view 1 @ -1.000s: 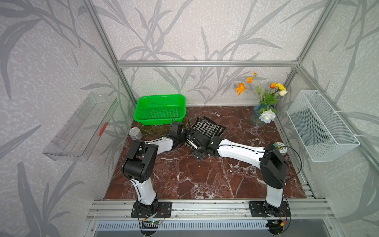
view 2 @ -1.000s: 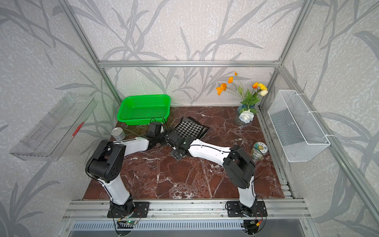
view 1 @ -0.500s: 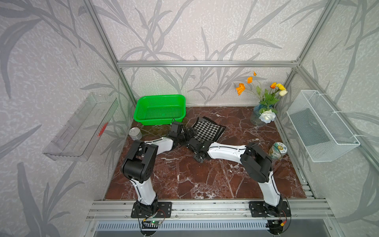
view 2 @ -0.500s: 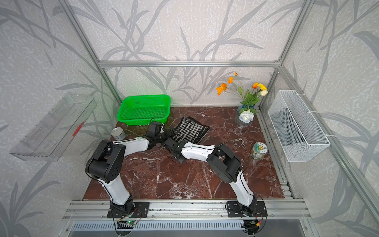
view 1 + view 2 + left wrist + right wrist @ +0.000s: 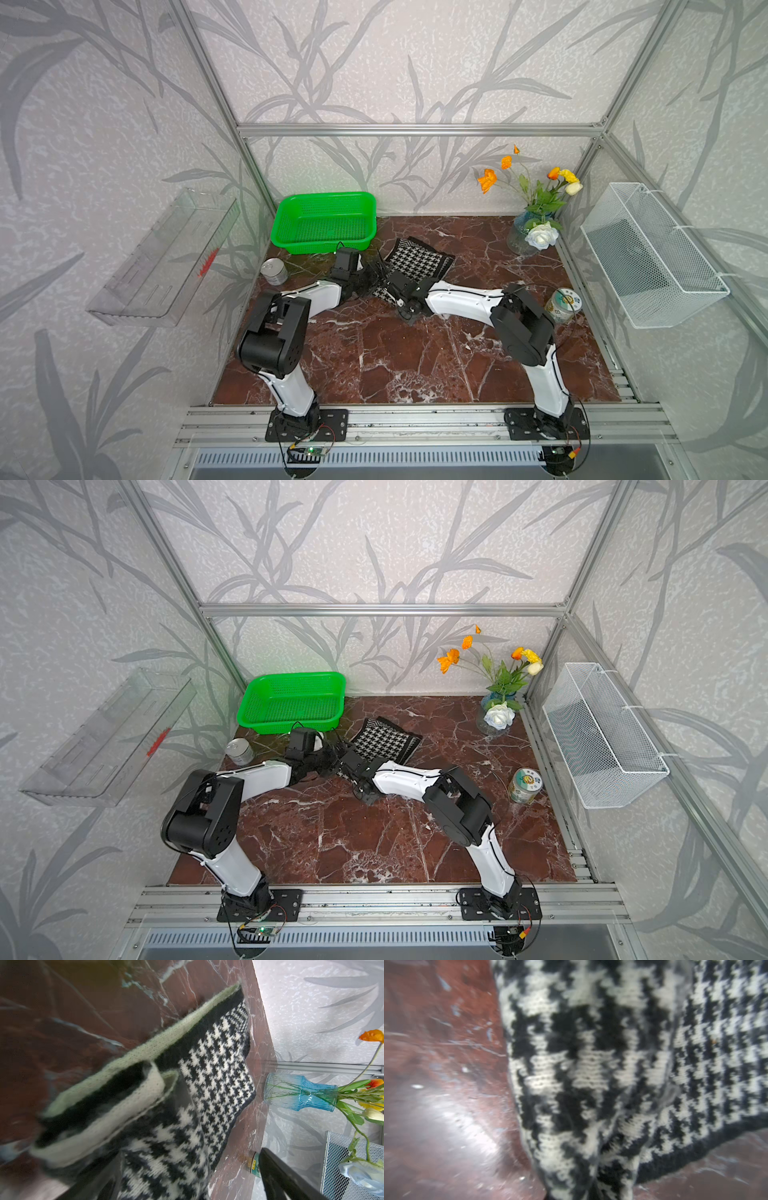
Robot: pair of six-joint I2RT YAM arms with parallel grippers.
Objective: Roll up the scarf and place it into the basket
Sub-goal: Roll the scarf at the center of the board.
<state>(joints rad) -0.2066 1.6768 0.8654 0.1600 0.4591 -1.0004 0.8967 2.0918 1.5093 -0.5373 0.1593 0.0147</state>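
The scarf (image 5: 419, 264) (image 5: 386, 742) lies folded on the marble floor, houndstooth side up, just right of the green basket (image 5: 324, 222) (image 5: 291, 700), which holds nothing. Both grippers meet at the scarf's near-left end. My left gripper (image 5: 368, 279) (image 5: 187, 1184) is open; its dark finger (image 5: 280, 1180) stands wide of the cloth, and the scarf's (image 5: 216, 1068) folded cream-edged end lies between the jaws. My right gripper (image 5: 392, 286) (image 5: 591, 1192) is shut on a bunched pinch of the scarf (image 5: 591, 1064), which fills its view.
A silver can (image 5: 274, 272) stands left of the arms and a green-labelled can (image 5: 563, 305) at the right. A blue glass vase of flowers (image 5: 530, 237) sits in the back right corner. A white wire basket (image 5: 648, 257) and a clear tray (image 5: 166, 257) hang on the side walls.
My right gripper has closed on the scarf's near end, and the right arm's elbow has shifted. The left arm has drawn back a little to the left with its jaws open.
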